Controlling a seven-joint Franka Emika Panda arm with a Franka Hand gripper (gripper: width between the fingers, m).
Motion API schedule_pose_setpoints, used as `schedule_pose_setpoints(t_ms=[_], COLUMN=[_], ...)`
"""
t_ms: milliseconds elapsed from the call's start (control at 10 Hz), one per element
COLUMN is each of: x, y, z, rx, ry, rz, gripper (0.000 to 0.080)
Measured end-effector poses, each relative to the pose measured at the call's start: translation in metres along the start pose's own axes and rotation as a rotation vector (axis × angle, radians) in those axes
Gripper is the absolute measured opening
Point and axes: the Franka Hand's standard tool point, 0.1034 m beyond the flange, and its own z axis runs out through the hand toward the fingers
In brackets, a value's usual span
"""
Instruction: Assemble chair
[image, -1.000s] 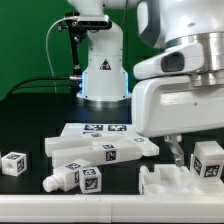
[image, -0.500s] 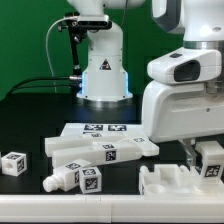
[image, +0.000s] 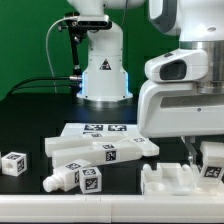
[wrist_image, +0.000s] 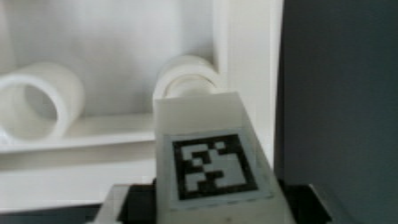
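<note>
My gripper (image: 207, 156) is down at the exterior view's right, around a white tagged block (image: 213, 160) that stands in a white notched panel. In the wrist view the same block (wrist_image: 217, 150), with its black-and-white tag facing the camera, fills the gap between my fingers (wrist_image: 128, 205), and both pads touch its sides. The panel's curved notches (wrist_image: 39, 103) show behind the block in the wrist view. Long white tagged bars (image: 105, 148) lie mid-table.
The marker board (image: 100, 129) lies behind the bars. A small tagged cube (image: 13, 163) sits at the exterior view's left. A tagged piece with a round end (image: 76, 179) lies near the front. The arm's base (image: 103, 72) stands at the back.
The gripper has turned and closed, so the fingers now touch the tagged block. The block has turned and tilted; the other loose parts have not moved.
</note>
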Motion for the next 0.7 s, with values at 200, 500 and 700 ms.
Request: schedule_pose_setpoints(t_ms=[200,500,700], x=[-0.010,-0.023,-0.020], y=[0.004,-0.003,-0.005], z=[-0.001,0.003,0.003], rx=[0.021,0.077,0.089], ry=[0.056,0.043,0.029], rz=[0.251,0.603,0.724], gripper=[0.0293,0.0293,0.0294])
